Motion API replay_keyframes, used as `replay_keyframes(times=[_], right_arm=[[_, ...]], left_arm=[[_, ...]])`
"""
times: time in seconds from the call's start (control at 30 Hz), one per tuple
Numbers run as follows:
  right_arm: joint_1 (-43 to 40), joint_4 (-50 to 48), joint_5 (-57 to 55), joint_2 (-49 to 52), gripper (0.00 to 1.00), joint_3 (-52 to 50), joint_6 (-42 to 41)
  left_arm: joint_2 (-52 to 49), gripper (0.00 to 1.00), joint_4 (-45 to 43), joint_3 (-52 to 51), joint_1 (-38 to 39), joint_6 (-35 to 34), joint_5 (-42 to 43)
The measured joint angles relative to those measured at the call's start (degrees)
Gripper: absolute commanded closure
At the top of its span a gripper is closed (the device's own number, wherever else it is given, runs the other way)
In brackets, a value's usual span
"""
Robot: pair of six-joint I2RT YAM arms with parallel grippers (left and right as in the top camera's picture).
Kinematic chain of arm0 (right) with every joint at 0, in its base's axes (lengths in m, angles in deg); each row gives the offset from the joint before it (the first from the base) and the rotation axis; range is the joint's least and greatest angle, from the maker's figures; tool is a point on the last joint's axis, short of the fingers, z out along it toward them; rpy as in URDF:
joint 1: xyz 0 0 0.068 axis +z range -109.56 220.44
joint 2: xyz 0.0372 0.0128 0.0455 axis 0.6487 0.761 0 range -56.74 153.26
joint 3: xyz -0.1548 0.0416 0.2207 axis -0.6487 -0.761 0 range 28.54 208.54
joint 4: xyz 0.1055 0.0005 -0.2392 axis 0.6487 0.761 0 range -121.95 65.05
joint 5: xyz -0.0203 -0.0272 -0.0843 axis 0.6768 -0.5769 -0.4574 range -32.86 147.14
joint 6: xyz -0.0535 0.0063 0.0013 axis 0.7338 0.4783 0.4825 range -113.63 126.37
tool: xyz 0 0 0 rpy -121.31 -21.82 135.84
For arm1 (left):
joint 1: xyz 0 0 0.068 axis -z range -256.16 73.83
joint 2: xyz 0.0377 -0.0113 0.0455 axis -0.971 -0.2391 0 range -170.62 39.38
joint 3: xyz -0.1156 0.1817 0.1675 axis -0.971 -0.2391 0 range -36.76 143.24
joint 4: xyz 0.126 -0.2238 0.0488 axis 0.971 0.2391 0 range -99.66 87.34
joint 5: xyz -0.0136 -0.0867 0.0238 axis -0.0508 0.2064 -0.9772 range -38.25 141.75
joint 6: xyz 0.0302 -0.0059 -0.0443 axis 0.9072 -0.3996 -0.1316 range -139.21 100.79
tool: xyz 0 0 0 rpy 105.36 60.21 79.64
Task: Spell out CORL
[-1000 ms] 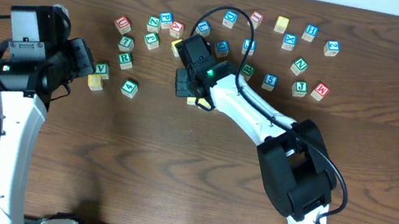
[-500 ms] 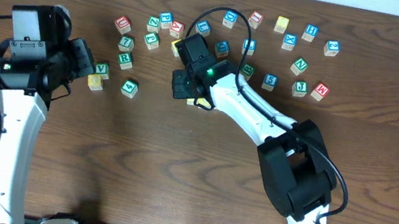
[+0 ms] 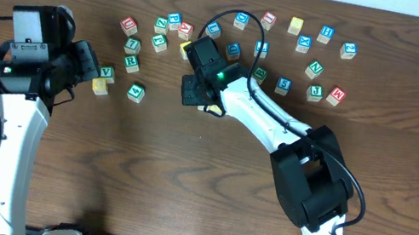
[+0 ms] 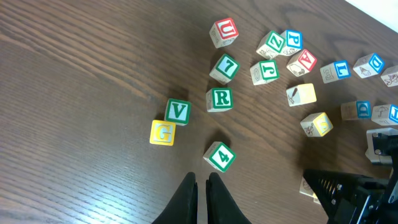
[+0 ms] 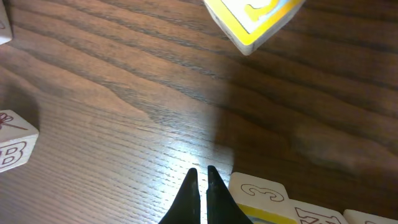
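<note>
You're likely gathering letters; left pincer [image 4: 200, 186] and right pincer [image 5: 200, 185] are pinched shut, empty. Next, spread the right over the yellow block [image 5: 255, 17].

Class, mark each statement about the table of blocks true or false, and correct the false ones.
1. The green R block rests on the table. True.
2. The left jaws grip the green 4 block. False: they are shut on nothing, and the block lies free in front of them.
3. The green V block sits right beside the yellow G block. True.
4. The blue L block is stacked on another block. False: it stands on the table.
</note>
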Motion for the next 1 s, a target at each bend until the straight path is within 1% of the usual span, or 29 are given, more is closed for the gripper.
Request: replay_keyframes(times=[0.8,1.0], right_arm=[[-1.49,-1.18,-1.51,0.00,0.99,0.02,-1.55],[-1.49,-0.13,-1.51,0.00,0.99,1.38,-1.09]], left_arm=[[-0.02,0.92,0.02,0.00,0.00,0.00,0.00],[-0.02,0.92,0.02,0.00,0.00,0.00,0.00]])
